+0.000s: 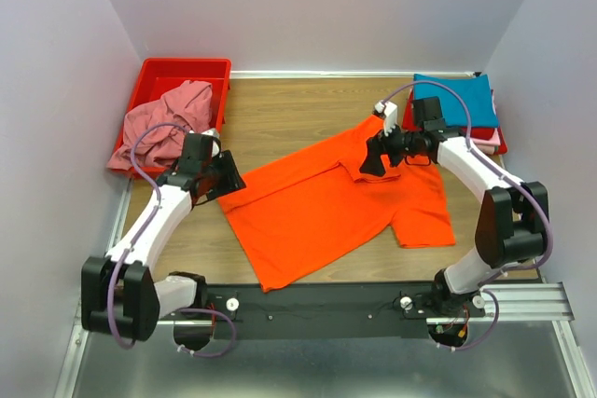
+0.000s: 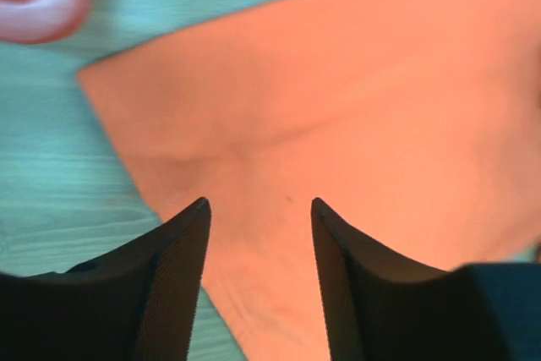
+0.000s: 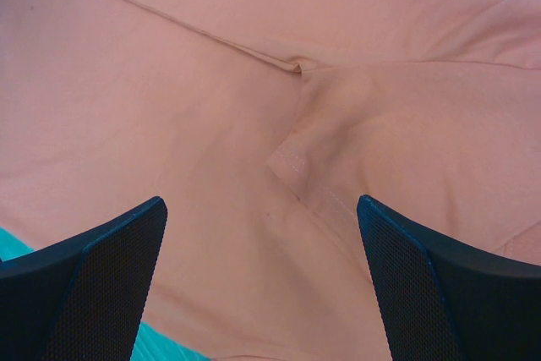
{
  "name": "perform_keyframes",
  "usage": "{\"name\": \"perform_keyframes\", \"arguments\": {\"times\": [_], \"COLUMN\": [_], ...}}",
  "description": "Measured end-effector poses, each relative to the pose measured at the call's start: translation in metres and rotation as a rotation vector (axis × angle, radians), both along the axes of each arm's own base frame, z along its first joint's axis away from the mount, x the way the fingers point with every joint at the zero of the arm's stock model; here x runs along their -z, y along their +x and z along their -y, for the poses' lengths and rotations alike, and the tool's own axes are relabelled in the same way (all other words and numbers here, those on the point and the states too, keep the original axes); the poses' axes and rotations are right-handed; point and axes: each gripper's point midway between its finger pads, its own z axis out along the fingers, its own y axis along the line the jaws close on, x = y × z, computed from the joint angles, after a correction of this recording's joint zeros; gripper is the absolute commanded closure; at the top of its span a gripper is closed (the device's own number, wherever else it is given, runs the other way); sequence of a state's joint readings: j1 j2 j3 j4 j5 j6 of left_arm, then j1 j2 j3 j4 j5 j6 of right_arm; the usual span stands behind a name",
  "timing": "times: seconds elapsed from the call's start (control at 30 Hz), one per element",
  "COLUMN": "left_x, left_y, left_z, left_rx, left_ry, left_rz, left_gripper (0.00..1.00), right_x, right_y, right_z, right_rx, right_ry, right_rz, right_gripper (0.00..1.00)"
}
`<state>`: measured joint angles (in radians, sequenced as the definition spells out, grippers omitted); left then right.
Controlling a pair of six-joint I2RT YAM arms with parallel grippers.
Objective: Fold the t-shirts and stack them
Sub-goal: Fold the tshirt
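Observation:
A bright orange t-shirt (image 1: 326, 202) lies spread on the table, its far sleeve folded over near the collar. My left gripper (image 1: 229, 179) is open over the shirt's left corner; the left wrist view shows the cloth (image 2: 338, 124) between the spread fingers. My right gripper (image 1: 371, 163) is open wide just above the folded sleeve (image 3: 355, 124). A dusty pink t-shirt (image 1: 168, 123) hangs crumpled over the rim of the red bin. A teal blue t-shirt (image 1: 457, 100) lies folded on top of a red one (image 1: 492, 142) and a pale pink one at the back right.
The red plastic bin (image 1: 182, 72) stands at the back left. White walls close in the table on three sides. The metal rail (image 1: 522, 300) with the arm bases runs along the near edge.

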<state>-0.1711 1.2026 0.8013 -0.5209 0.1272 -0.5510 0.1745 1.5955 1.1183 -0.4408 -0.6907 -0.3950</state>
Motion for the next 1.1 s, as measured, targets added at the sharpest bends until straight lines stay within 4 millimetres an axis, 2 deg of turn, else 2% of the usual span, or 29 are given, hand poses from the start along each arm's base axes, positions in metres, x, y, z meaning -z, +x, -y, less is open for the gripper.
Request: {"name": "perform_keyframes", "arguments": {"times": [0.03,0.13,0.3,0.37,0.47,0.5,0.57,0.6,0.67,0.73,0.77,0.83,0.87,0.97,1.1], "left_x": [-0.007,-0.031,-0.054,-0.062,-0.07,-0.074,-0.078,-0.078,-0.07,-0.06,-0.052,-0.028,-0.01,0.022,0.045], "left_y": [-0.002,-0.01,-0.024,-0.036,-0.065,-0.084,-0.123,-0.146,-0.186,-0.214,-0.222,-0.246,-0.257,-0.264,-0.259], "left_z": [0.005,0.019,0.04,0.06,0.103,0.126,0.158,0.171,0.184,0.188,0.187,0.178,0.168,0.142,0.124], "left_rx": [0.03,0.118,0.3,0.423,0.617,0.713,0.868,0.943,1.027,1.081,1.078,1.085,1.077,1.004,0.918], "left_ry": [-0.022,-0.086,-0.158,-0.191,-0.209,-0.22,-0.242,-0.25,-0.243,-0.218,-0.19,-0.113,-0.045,0.102,0.243], "left_rz": [0.024,0.098,0.18,0.206,0.206,0.204,0.19,0.172,0.099,0.041,0.017,-0.08,-0.144,-0.25,-0.303], "left_gripper": [0.28,0.26,0.21,0.22,0.27,0.3,0.34,0.37,0.51,0.55,0.56,0.57,0.58,0.58,0.58], "right_x": [-0.002,-0.006,-0.008,-0.008,-0.013,-0.016,-0.019,-0.021,-0.024,-0.024,-0.024,-0.024,-0.025,-0.024,-0.02], "right_y": [0.0,-0.001,-0.003,-0.007,-0.015,-0.019,-0.023,-0.024,-0.02,-0.017,-0.015,-0.014,-0.013,-0.014,-0.014], "right_z": [0.0,0.001,0.004,0.007,0.011,0.012,0.016,0.021,0.031,0.041,0.046,0.052,0.053,0.053,0.051], "right_rx": [-0.003,-0.008,-0.011,-0.015,-0.028,-0.032,-0.035,-0.027,-0.001,0.025,0.041,0.056,0.059,0.056,0.049], "right_ry": [-0.001,-0.002,-0.004,-0.007,-0.013,-0.012,-0.011,-0.009,-0.002,0.001,0.004,0.007,0.009,0.015,0.024], "right_rz": [0.008,0.026,0.038,0.045,0.074,0.09,0.108,0.115,0.123,0.122,0.122,0.12,0.121,0.115,0.098], "right_gripper": [0.0,0.0,0.0,0.0,0.0,0.0,0.0,0.0,0.0,0.0,0.0,0.0,0.0,0.0,0.0]}}
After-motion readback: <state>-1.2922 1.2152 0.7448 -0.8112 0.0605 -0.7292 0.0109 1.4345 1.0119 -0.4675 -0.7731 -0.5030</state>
